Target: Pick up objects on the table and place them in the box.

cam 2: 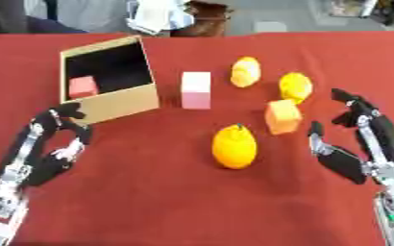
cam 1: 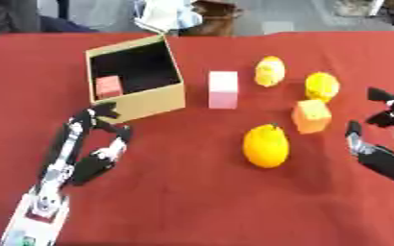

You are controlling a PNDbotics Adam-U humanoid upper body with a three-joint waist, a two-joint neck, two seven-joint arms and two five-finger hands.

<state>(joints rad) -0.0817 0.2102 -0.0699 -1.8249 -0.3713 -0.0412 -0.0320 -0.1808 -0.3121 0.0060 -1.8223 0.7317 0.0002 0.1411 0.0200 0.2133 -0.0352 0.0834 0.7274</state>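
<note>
In right eye view: right hand [cam 2: 351, 139] whole (left eye crops).

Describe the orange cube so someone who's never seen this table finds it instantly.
Start at the open cardboard box on the red tablecloth, then look toward the robot's right hand. Just before it sits the orange cube: the only flat-sided orange piece among rounded yellow fruits.

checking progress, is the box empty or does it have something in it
Not empty: one small red block sits inside the open-topped box, against its left wall.
</note>
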